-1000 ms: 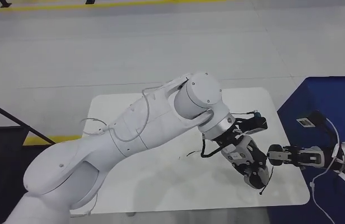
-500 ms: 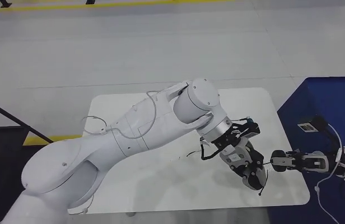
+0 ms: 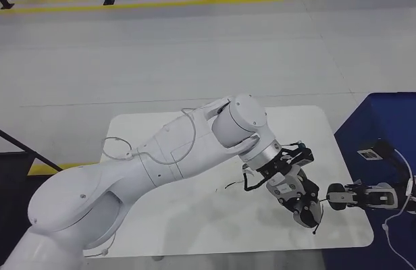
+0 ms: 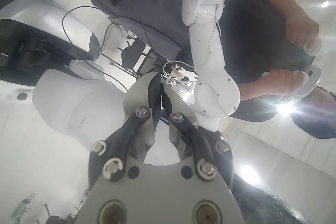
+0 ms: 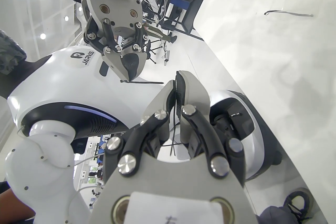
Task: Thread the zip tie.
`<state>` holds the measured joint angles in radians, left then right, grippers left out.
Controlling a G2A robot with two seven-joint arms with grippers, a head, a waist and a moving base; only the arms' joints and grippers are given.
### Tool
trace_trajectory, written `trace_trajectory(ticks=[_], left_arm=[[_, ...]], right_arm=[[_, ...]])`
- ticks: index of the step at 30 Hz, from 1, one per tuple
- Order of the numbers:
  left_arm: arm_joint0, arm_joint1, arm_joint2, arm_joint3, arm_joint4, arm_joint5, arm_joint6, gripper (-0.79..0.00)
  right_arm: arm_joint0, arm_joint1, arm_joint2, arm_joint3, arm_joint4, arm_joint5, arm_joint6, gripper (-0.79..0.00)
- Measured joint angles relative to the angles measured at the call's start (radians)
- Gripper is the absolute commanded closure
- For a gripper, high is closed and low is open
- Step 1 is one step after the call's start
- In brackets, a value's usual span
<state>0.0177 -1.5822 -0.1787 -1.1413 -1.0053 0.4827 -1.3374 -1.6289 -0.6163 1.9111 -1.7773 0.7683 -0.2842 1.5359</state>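
My left gripper (image 3: 308,213) is over the right part of the white table (image 3: 161,135), shut on a thin black zip tie (image 4: 147,38) that sticks out past its fingertips. From the right wrist view the left gripper (image 5: 130,74) holds that tie (image 5: 147,82) crosswise at its tips. My right gripper (image 3: 331,197) faces it from the right, a short gap away. The right gripper (image 5: 176,82) is shut on a black strand (image 5: 173,128) running down between its fingers. I cannot tell whether both strands belong to one tie.
A spare black zip tie (image 3: 231,183) lies on the table left of the grippers, also seen as the spare tie (image 5: 288,13) on the bare tabletop. A blue block (image 3: 390,121) stands past the table's right edge. A person's hands (image 4: 283,78) hold controllers behind the robot.
The right gripper has drifted slightly toward the table's near edge and a little to the right. The left wrist has turned a bit, with its tie still held.
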Motion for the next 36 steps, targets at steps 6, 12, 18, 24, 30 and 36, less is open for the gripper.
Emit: trace_trajectory(ticks=[6,12,18,24,30,36], left_arm=[[-0.004,-0.009,0.006,0.028,-0.008,-0.012,-0.012,0.0],[0.0,-0.014,0.008,0.04,-0.018,-0.025,-0.025,0.0],[0.007,-0.012,0.009,0.046,-0.007,-0.015,-0.015,0.0],[0.014,-0.01,0.009,0.054,-0.008,-0.019,-0.02,0.0],[0.013,-0.007,0.009,0.044,-0.008,-0.017,-0.017,0.0],[0.017,-0.002,0.009,0.037,-0.008,-0.01,-0.01,0.0]], right_arm=[[0.0,0.0,0.0,0.0,0.0,0.0,0.0,0.0],[0.0,0.0,0.0,0.0,0.0,0.0,0.0,0.0],[0.0,0.0,0.0,0.0,0.0,0.0,0.0,0.0],[0.0,0.0,0.0,0.0,0.0,0.0,0.0,0.0],[0.0,0.0,0.0,0.0,0.0,0.0,0.0,0.0],[0.0,0.0,0.0,0.0,0.0,0.0,0.0,0.0]])
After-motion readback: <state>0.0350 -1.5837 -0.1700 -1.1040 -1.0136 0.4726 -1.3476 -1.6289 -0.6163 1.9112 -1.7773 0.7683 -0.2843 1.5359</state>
